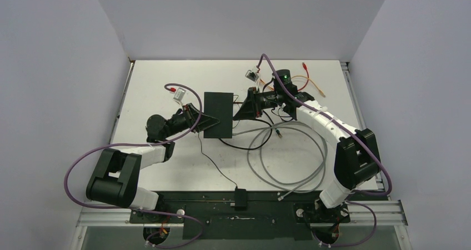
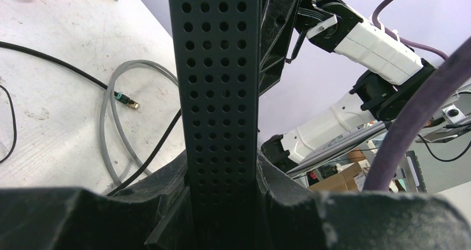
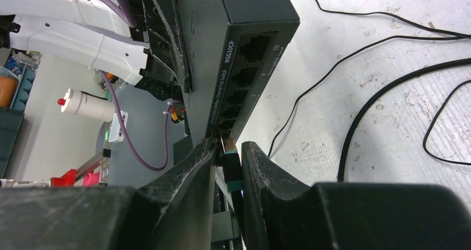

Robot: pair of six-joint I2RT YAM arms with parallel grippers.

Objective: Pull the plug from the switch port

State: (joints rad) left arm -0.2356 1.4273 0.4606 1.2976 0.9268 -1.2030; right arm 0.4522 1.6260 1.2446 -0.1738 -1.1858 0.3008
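The switch, a flat matte-black box, is in mid-table. In the left wrist view its perforated side stands upright between my fingers. My left gripper is shut on the switch's left edge. In the right wrist view the switch shows its row of ports. My right gripper is at the switch's right edge, shut on the plug, a black boot with teal bands. The plug's tip sits at the last port in the row, nearest my fingers.
A grey cable coil with a loose plug lies right of the switch. Black cables cross the table. A small black block with a thin wire sits at the near edge. Orange cables lie at the back right.
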